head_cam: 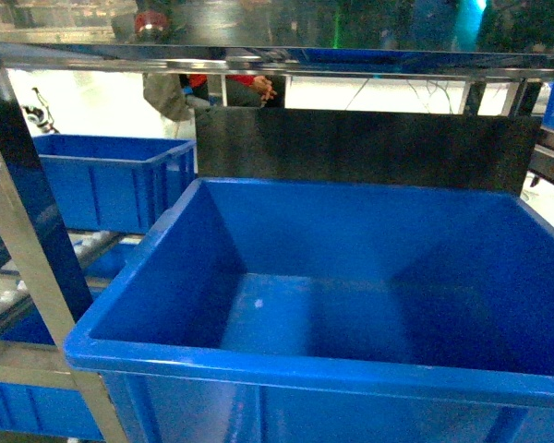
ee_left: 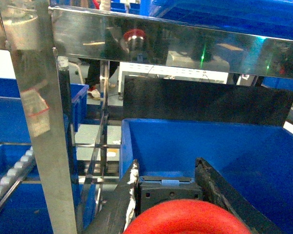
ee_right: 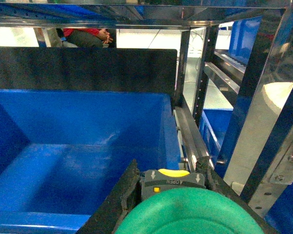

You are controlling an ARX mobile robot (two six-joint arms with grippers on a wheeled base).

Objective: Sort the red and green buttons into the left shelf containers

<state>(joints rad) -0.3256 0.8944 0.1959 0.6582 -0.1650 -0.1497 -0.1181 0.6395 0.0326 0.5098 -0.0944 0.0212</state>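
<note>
I'm gripping one red button (ee_left: 185,222) in my left gripper (ee_left: 170,195), one green button (ee_right: 188,212) in my right gripper (ee_right: 168,187); both are hovering at the near rim of one big blue bin (head_cam: 258,365). A second bin (head_cam: 102,175) is sitting far left.

My head view cuts the big blue bin (head_cam: 258,360) off at the bottom and right edges, and I see neither arm there. At the left wrist, the red button (ee_left: 185,219) runs off the bottom edge, blurred. At the right wrist, the green button (ee_right: 190,212) is cropped likewise, its cap hiding most of its body.
</note>
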